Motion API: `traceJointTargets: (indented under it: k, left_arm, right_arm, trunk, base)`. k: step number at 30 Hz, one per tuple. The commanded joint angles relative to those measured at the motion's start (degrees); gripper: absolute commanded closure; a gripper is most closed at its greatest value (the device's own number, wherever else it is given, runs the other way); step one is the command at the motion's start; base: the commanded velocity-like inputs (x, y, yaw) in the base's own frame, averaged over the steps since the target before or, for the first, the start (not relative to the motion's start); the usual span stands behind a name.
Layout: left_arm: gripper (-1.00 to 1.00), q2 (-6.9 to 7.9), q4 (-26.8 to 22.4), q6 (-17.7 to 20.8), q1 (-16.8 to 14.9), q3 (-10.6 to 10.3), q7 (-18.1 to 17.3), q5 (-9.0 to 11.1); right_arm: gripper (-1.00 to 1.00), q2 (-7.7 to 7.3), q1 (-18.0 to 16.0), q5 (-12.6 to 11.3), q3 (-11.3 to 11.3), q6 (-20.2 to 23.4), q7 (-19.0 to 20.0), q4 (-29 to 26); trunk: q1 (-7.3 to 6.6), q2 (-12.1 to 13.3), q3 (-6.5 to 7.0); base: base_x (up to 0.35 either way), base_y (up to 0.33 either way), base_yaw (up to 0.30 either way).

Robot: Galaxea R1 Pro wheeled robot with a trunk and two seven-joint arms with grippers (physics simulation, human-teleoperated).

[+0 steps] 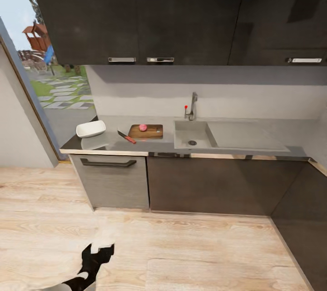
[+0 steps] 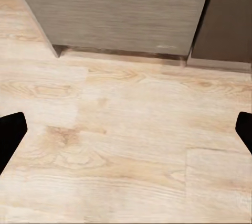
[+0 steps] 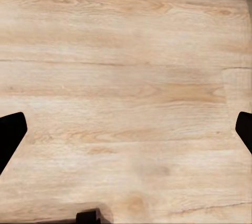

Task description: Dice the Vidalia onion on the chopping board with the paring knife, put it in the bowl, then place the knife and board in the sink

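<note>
**Onion on board, both end effectors spread over the floor**

Items on the desk [image 1: 113,145], from left to right:

- Bowl [image 1: 91,129]: white, oblong, standing near the left end of the desk.
- Knife [image 1: 126,136]: red handle, dark blade, lying at an angle between bowl and board, just beside the board's left edge.
- Board [image 1: 146,131]: brown wood, flat on the desk, just left of the sink.
- Onion [image 1: 143,127]: a pinkish bulb, whole, resting on the board's rear half.
- Sink [image 1: 193,135]: matte grey basin with a round drain; the drainboard runs to the right, and a chrome tap [image 1: 193,107] with a red-tipped lever stands behind it.

Dark wall cabinets [image 1: 181,9] hang above. Below the desk, a grey drawer front [image 1: 111,177] with a dark handle sits under bowl and board.

Left end effector [image 1: 97,257]: low over the wooden floor [image 1: 181,250], well apart from the desk. In the left wrist view its fingertips [image 2: 10,135] stand wide apart with nothing between them, facing the base of the grey front.

Right end effector [image 3: 126,135]: fingers likewise spread, nothing held, floor planks beneath.
</note>
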Motion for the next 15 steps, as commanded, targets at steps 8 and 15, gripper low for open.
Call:
traceJointTargets:
  k: [8,15]
  left_arm:
    - [-1.00,1.52,0.2,-20.3,8.3,-0.6,0.8,0.2]
    - [-1.00,2.01,0.2,-27.6,11.5,-0.6,7.1,0.2]
  right_arm:
    - [-1.00,0.19,-0.2,0.3,0.0,1.0,6.3,-4.8]
    - [-1.00,0.08,-0.3,0.5,0.0,0.4,8.2,-5.9]
  trunk:
    - [0.02,-0.1,-0.08]
    - [0.02,-0.1,-0.08]
  base:
    - [0.000,0.000,0.000]
    - [0.000,0.000,0.000]
